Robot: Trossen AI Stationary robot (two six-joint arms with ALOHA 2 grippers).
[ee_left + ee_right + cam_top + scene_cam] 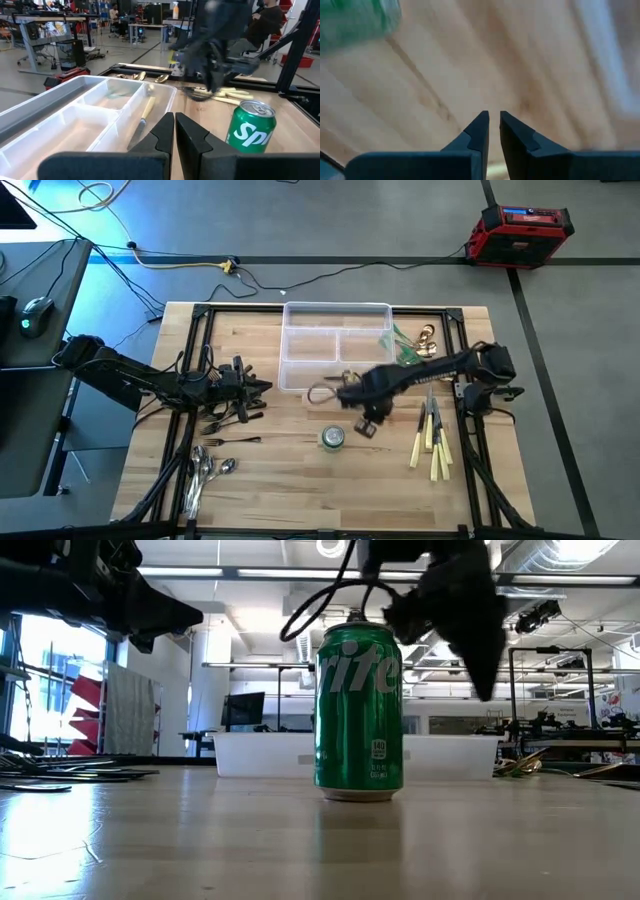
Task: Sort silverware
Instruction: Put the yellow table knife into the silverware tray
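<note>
The clear divided tray (335,345) stands at the far middle of the table, and one cream-handled knife (145,111) lies in it. More cream-handled knives (432,438) lie at the right, dark forks (228,420) at the left and shiny spoons (205,470) at the near left. Green-handled pieces (408,345) lie just right of the tray. My right gripper (494,120) points down over bare wood beside the green can (332,438), its fingers almost together with nothing between them. My left gripper (175,122) is shut and empty, level at the tray's left end.
The green soda can (360,710) stands upright near the table's middle, just left of my right gripper (485,680). A black frame (200,360) runs around the table top. Bare wood lies between the can and the knives.
</note>
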